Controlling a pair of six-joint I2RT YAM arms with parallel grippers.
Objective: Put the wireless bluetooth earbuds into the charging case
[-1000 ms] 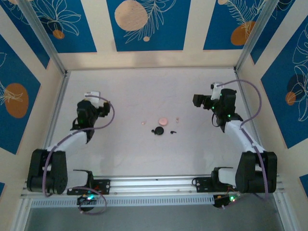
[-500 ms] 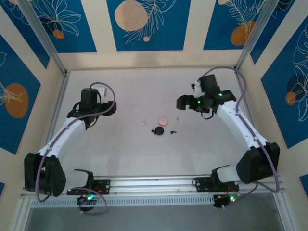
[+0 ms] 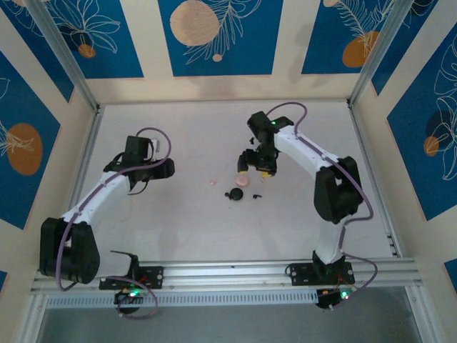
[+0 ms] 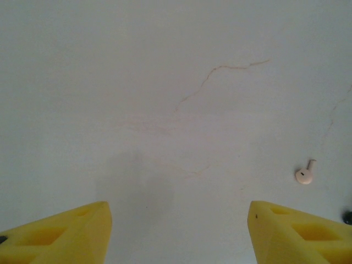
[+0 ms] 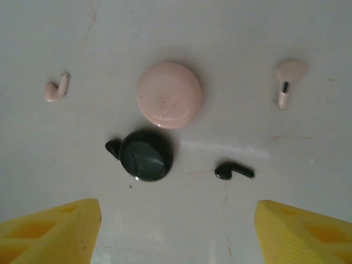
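Right wrist view. Pink case (image 5: 169, 94): smooth matte disc, closed, flat on the pale table (image 5: 308, 22), which carries hairline cracks. Black case (image 5: 146, 154): glossy disc at 7 o'clock of the pink one, rims just beside each other; contact cannot be resolved. Small black lump (image 5: 113, 147) touches the black case's rim at 10 o'clock; its shape is too small to read. Black earbud (image 5: 234, 171): glossy, stemmed, on its side at 4 o'clock of the pink case, apart from both cases. First pink earbud (image 5: 56, 88) at 9 o'clock and second pink earbud (image 5: 288, 80) at 3 o'clock, both stemmed, both clear of the cases.

Right gripper (image 5: 176, 236): yellow wedge fingers (image 5: 52, 225) spread wide, rear parts cut off by the lower frame corners, empty, touching nothing. The cases sit at its 12 o'clock.

Left gripper (image 4: 179, 236): fingers likewise spread wide and empty over bare table. The first pink earbud lies at its 2 o'clock.
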